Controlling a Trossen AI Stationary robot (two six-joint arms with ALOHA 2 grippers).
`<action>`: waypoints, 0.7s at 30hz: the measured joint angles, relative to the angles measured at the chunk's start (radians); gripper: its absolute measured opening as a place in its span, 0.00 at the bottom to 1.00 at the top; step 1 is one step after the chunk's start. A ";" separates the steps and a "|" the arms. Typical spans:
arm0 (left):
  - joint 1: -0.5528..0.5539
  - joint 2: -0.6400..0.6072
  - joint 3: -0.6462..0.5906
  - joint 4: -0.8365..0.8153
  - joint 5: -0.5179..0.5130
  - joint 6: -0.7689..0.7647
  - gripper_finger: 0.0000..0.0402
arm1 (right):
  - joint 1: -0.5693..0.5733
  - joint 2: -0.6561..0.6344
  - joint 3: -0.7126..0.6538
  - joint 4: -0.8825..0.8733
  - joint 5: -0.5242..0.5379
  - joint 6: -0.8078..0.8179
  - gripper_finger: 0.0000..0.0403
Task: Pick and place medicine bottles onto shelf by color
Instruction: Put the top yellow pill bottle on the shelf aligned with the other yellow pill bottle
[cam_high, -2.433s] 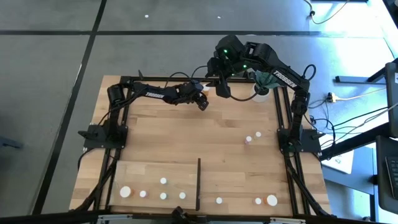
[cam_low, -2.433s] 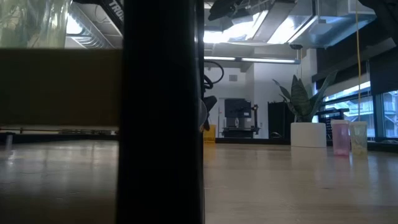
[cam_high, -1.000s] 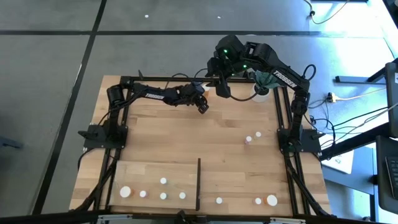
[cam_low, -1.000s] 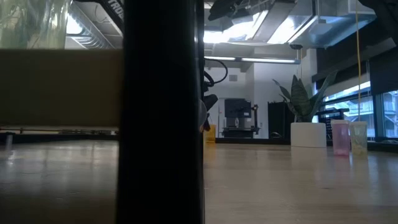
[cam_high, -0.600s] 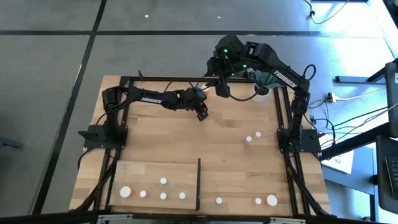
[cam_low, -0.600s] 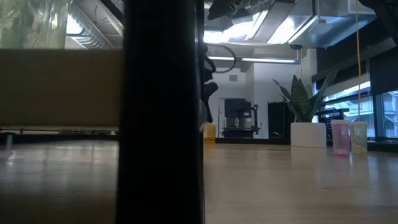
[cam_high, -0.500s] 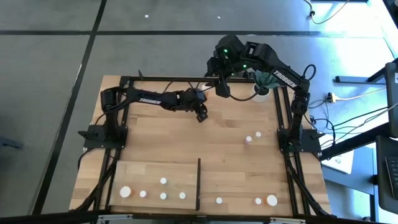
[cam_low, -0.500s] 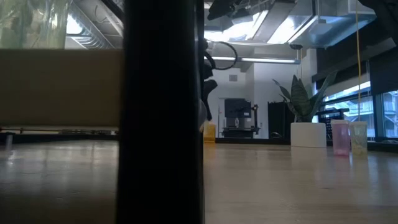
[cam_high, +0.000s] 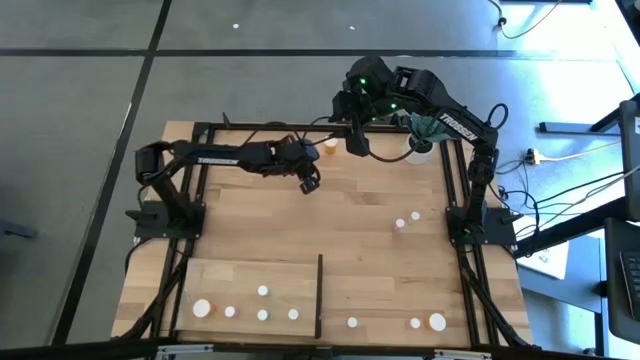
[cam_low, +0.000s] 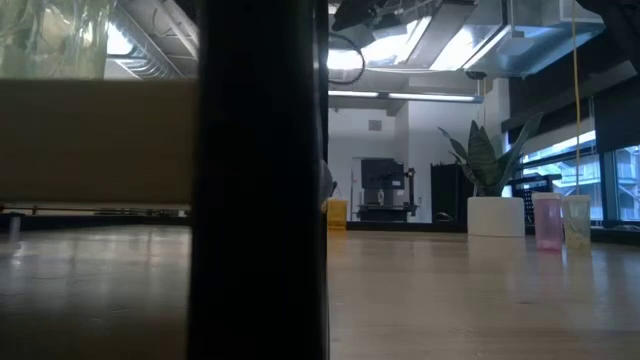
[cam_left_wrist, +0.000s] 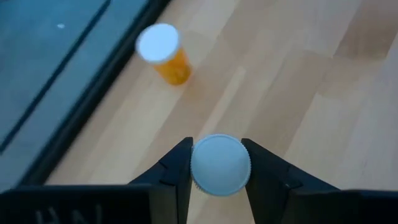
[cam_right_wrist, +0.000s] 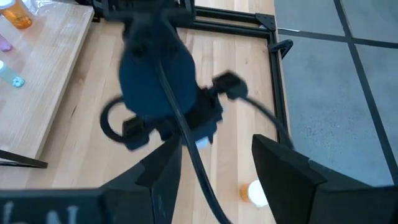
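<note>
Gripping a white-capped bottle (cam_left_wrist: 219, 165), the left gripper (cam_left_wrist: 217, 163) hangs above the table (cam_left_wrist: 323, 81).

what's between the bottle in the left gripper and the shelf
Nothing visible. The left gripper holds a white-capped bottle over the table's far side, and only bare tabletop lies between it and the shelf. The right gripper waits off that path, near the far rail.

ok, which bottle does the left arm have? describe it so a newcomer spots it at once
Find the far edge of the wooden table, near its middle. There the left gripper is shut on a white-capped bottle. The nearby orange bottle stands free on the wood; this one sits clamped between dark fingers.
</note>
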 joint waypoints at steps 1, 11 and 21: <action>-0.003 -0.012 0.000 -0.009 -0.009 0.000 0.28 | 0.000 0.000 0.000 0.001 0.000 0.000 0.49; -0.047 -0.174 -0.138 -0.055 -0.021 -0.085 0.28 | 0.000 0.000 0.000 0.013 0.000 0.005 0.49; -0.172 -0.434 -0.322 -0.029 -0.007 -0.163 0.28 | 0.026 0.000 0.000 -0.074 -0.315 -0.117 0.49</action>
